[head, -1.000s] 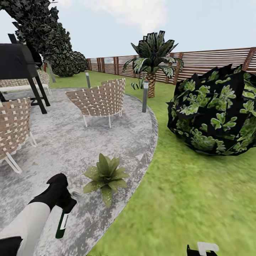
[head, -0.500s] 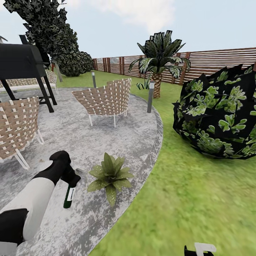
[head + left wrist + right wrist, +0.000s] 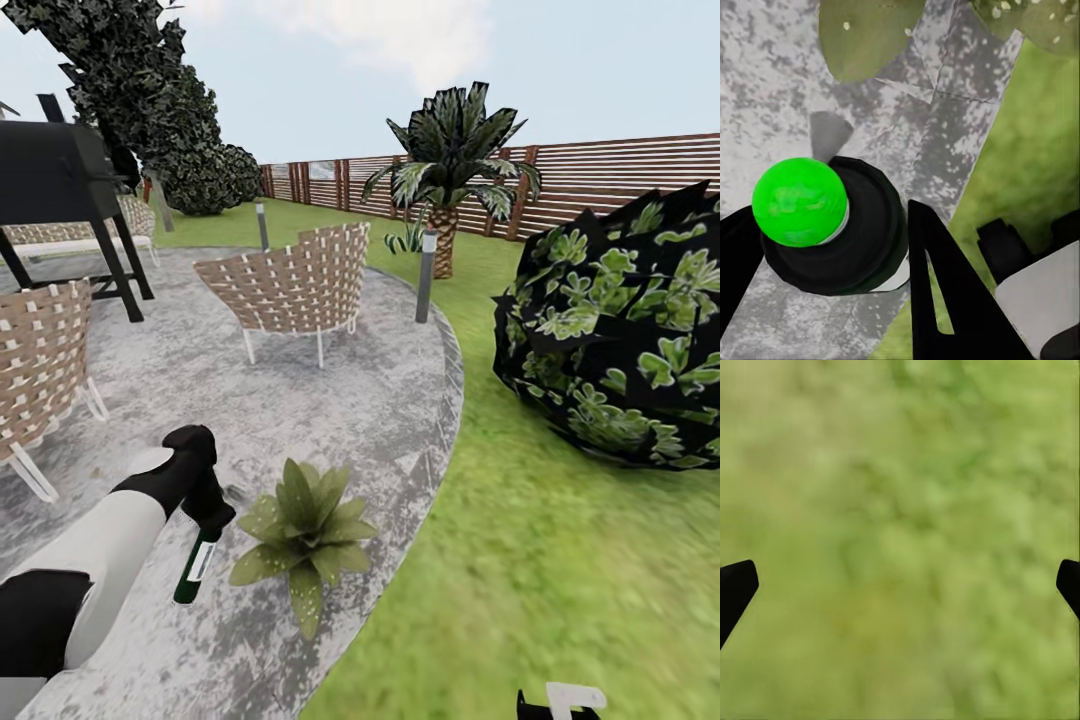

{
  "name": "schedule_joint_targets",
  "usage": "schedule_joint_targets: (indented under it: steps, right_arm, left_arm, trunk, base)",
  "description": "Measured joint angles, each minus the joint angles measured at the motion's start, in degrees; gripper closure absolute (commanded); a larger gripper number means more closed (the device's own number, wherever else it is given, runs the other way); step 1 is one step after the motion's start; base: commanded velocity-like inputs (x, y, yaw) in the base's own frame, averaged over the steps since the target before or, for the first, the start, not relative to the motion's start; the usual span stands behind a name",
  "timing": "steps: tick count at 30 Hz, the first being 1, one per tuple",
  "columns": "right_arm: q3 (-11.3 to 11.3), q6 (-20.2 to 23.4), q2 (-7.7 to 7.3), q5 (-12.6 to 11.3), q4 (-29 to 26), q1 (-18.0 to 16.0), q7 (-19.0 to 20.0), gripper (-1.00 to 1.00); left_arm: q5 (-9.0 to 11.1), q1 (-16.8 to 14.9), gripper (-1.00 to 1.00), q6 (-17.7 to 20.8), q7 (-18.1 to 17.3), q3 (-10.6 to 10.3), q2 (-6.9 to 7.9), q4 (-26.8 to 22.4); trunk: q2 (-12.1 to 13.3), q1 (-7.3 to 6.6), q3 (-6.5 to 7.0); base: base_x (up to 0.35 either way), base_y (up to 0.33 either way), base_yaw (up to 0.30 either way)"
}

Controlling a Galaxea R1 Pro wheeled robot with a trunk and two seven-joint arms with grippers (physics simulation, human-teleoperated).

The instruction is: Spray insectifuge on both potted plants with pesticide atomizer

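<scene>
Grey paved patio (image 3: 330,400) on lawn (image 3: 560,560), slatted fence (image 3: 600,180) behind

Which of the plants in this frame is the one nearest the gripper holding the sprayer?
The small potted plant on the grey patio, a low rosette right beside the pesticide atomizer in the left gripper. The palm and broad-leaved bush stand far off.

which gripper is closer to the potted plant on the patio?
Left. The left gripper, holding the pesticide atomizer, sits beside the potted plant; the right gripper hangs over grass, well away.
</scene>
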Motion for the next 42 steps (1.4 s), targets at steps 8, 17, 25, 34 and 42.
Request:
schedule_joint_targets:
  steps: [8,17,25,34,42]
  right_arm:
    - [0.0,0.0,-0.01,0.0,0.0,0.0,0.0,-1.00]
    - [0.0,0.0,0.09,-0.2,0.0,0.0,-0.2,-1.00]
    - [0.0,0.0,-0.18,0.1,0.0,0.0,-0.2,-1.00]
    - [0.0,-0.1,0.17,0.0,0.0,0.0,-0.3,-1.00]
    - [0.0,-0.1,0.17,0.0,0.0,0.0,-0.3,-1.00]
  left_arm:
    - [0.0,0.1,1.00,0.0,0.0,-0.1,-0.03,0.1]
    - [0.0,0.2,1.00,0.0,0.0,-0.2,-0.40,0.3]
    - [-0.2,0.1,1.00,-0.1,-7.2,-3.5,-0.05,2.9]
    - [-0.6,0.1,1.00,-4.5,-7.2,-4.5,0.18,2.6]
    - [-0.5,0.0,1.00,-4.4,-7.2,-4.4,-0.07,2.6]
  trunk:
    - [0.0,0.00,0.00]
    - [0.0,0.02,0.00]
    - [0.0,0.03,0.00]
    - [0.0,0.03,0.00]
    - [0.0,0.03,0.00]
  base:
    - [0.301,-0.136,0.000]
    - [0.247,-0.162,0.130]
    - [0.007,-0.073,0.002]
    - [0.000,0.000,0.135]
    - [0.000,0.000,0.279]
